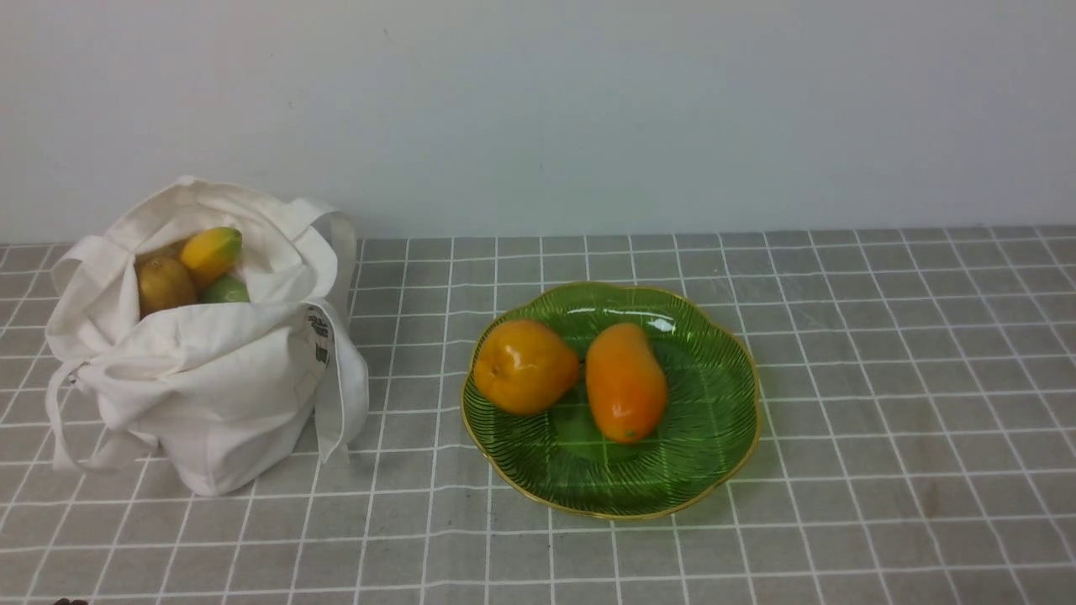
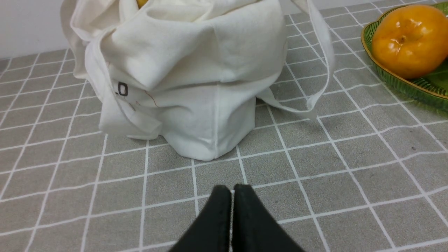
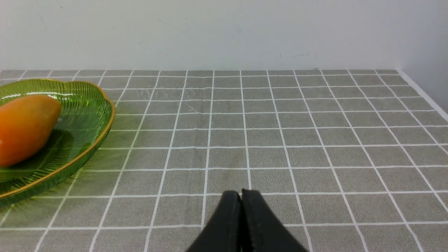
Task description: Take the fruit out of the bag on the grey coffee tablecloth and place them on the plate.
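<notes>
Now two fruits are seen on the green plate, which lies on the grey tablecloth approx. in the middle of the front view. The round orange fruit sits on the plate's left part, and the long oval orange fruit is placed just beside it, to the right; whether they touch cannot be told. The plate's gold rim and ribbed lines are well visible.

The white bag stands on the cloth to the left of the plate, near but apart from it. Its mouth is open upward, and three fruits are seen inside: a yellow fruit w/ green tip on top, a brownish round fruit to its left, and a small green fruit below, partly hidden by the cloth edge. A strap handle hangs down on the bag's right side, next to a small black printed label.

The left gripper is shown in the left wrist view above the cloth, in front of the bag, w/ its black fingers pressed together and nothing between them. The right gripper is shown in the right wrist view over bare cloth, to the right of the plate, fingers also pressed together and empty.
</notes>
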